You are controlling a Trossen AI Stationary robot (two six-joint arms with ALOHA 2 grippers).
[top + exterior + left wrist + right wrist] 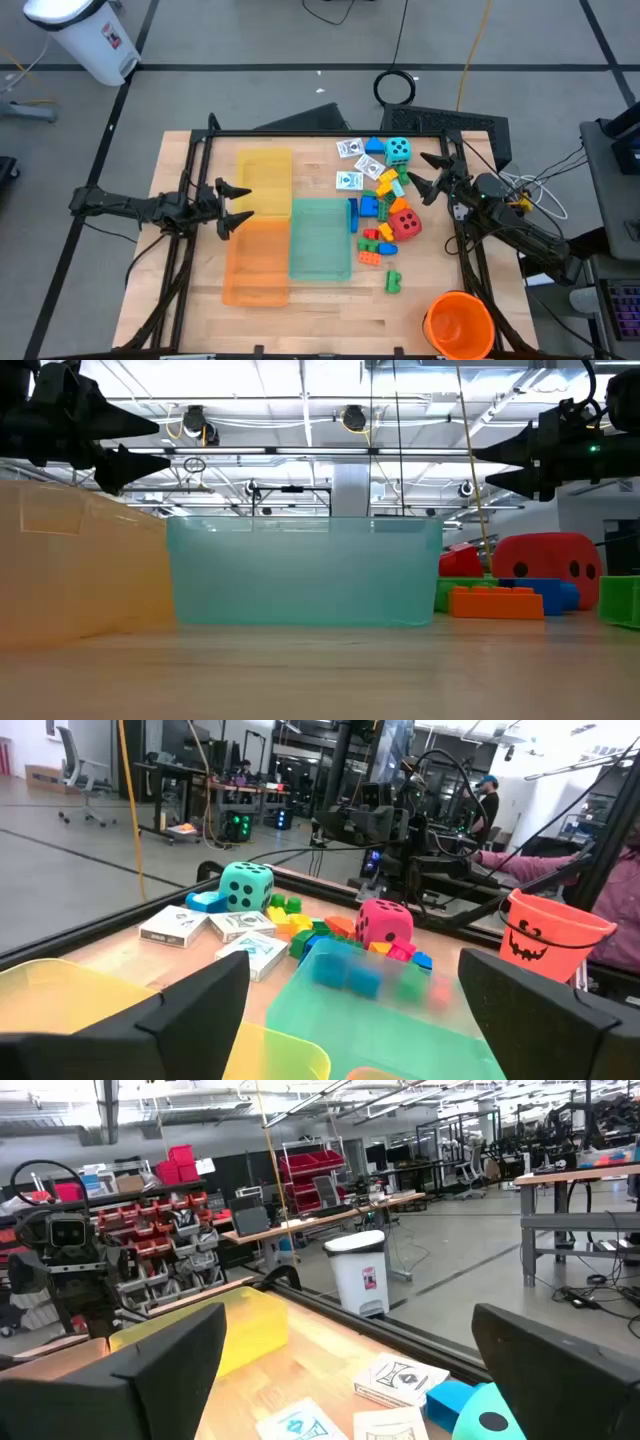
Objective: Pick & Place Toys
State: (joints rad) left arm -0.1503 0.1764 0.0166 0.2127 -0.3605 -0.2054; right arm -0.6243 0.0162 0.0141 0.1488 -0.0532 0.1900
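Both arms hover above the wooden table (pixel 200 320) with nothing in their grasp. The left end effector (pixel 238 208) hangs over the left side, its fingers spread wide, just beside the yellow tray (pixel 263 178) and the orange tray (pixel 256 262). The right end effector (pixel 428 175) is raised at the right side, fingers likewise spread apart and empty, near the toy pile.

The toys lie in a loose cluster on the table to the right of the teal tray (pixel 320 238): the teal die (pixel 398 150) at the far end, the red die (pixel 405 222) nearer the middle, three white picture cards (pixel 351 162) beside them, and small bricks (pixel 378 205) in blue, yellow, orange, red and green scattered between and around the dice. One green brick (pixel 393 282) sits apart, closer to the front edge. None of the toys is inside a tray. The orange bucket (pixel 459 324) stands at the front right corner
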